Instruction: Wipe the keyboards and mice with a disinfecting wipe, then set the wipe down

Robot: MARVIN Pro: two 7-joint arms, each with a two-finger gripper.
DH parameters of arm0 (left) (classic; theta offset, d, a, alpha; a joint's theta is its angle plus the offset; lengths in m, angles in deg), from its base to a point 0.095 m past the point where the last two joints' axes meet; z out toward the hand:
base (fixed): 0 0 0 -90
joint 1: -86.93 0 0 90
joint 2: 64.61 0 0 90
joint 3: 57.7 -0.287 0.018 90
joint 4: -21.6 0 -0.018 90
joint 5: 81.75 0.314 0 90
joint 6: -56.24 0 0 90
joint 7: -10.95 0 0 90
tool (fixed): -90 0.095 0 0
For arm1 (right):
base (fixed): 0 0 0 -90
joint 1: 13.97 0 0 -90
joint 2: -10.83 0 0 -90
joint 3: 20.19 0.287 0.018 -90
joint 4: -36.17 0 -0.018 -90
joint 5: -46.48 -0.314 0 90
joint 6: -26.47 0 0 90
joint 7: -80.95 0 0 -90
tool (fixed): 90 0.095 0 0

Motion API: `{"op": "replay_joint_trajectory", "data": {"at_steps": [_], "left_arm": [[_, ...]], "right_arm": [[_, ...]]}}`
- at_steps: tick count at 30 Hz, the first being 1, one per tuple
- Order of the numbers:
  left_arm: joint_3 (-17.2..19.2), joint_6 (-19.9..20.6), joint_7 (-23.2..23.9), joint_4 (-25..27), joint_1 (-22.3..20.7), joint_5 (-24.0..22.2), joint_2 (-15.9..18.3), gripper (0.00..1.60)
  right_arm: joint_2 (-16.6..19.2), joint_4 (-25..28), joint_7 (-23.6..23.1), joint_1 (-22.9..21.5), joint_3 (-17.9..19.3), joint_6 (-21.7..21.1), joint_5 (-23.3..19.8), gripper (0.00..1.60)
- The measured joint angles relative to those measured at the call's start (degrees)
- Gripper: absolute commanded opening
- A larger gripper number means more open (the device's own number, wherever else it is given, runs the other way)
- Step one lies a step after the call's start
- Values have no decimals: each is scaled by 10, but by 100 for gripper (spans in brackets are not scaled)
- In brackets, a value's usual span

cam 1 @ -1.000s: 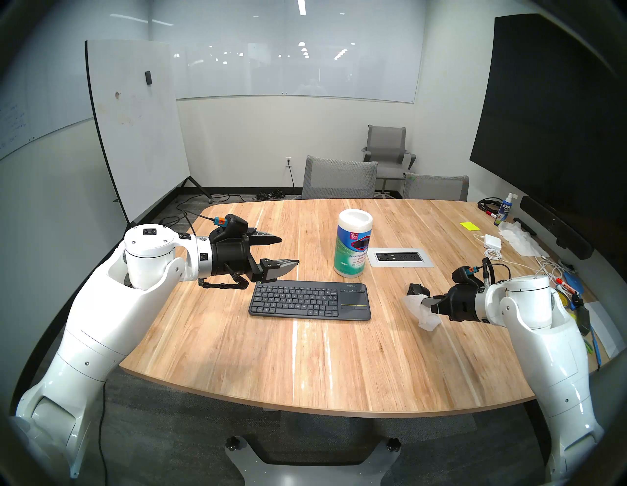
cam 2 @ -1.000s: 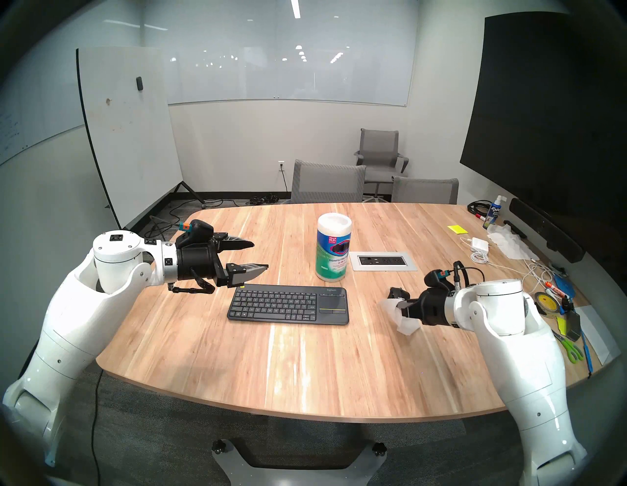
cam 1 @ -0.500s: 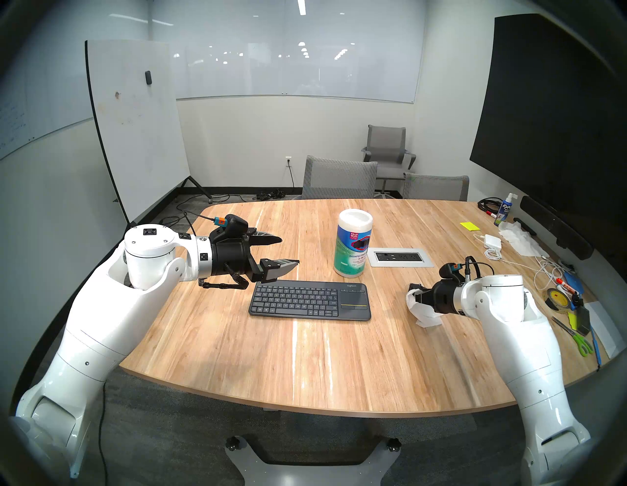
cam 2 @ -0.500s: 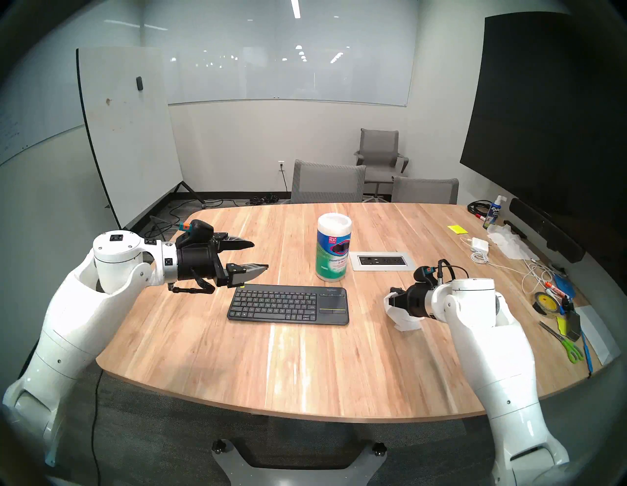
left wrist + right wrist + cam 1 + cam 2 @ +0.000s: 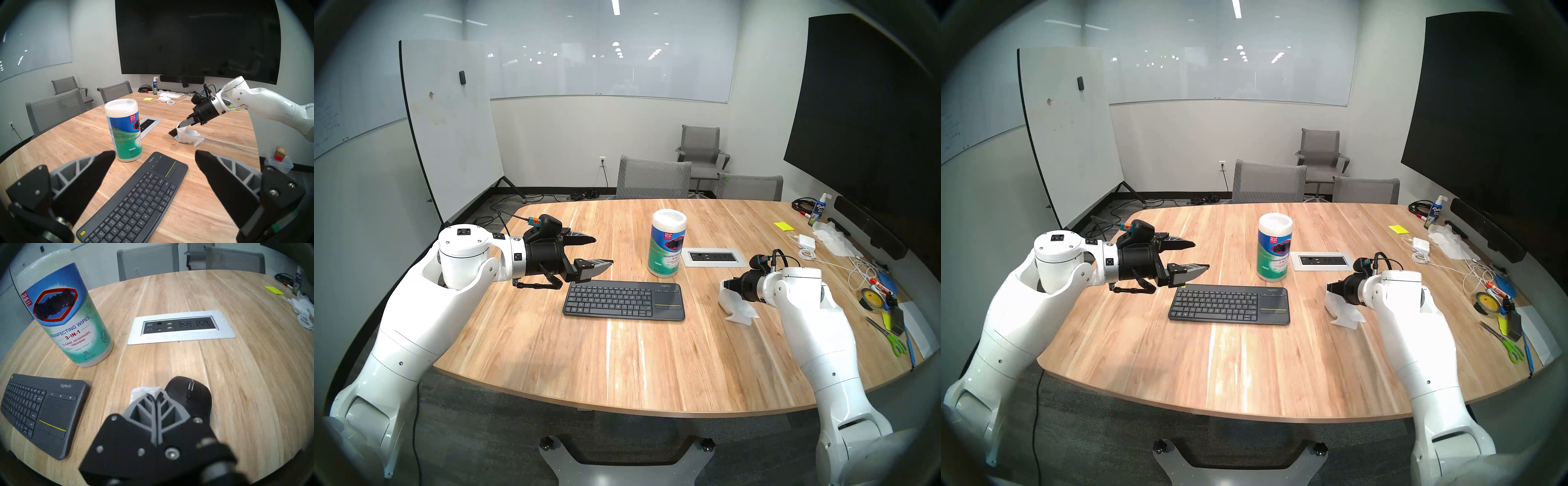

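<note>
Wooden table (image 5: 619, 356), keyboard (image 5: 624, 301) at centre, right claw (image 5: 183, 123) clenched on wipe (image 5: 185, 135) draped over mouse (image 5: 195, 392) at three o'clock, left claw (image 5: 597, 251) held spread wide at nine o'clock.

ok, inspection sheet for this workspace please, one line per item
Surface: light wooden table, inset silver power panel.
Job's things: flat dark grey keyboard; small black mouse partly under thin white wipe.
Clutter: white wipes canister; tape, scissors, yellow notes, spray bottle, tissues at the right edge.
Grippers: left gripper open above the keyboard's left end; right gripper shut on the wipe.
Cables: white charger cables.
Surroundings: grey chairs, whiteboard, black wall screen.
</note>
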Motion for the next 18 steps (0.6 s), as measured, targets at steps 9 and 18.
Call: {"op": "replay_joint_trajectory", "data": {"at_steps": [9, 18], "left_arm": [[0, 0, 0, 0, 0, 0, 0, 160], [0, 0, 0, 0, 0, 0, 0, 160]], "right_arm": [[-18, -78, 25, -47, 10, 23, 11, 0], [-28, -155, 42, -92, 4, 52, 28, 0]]}}
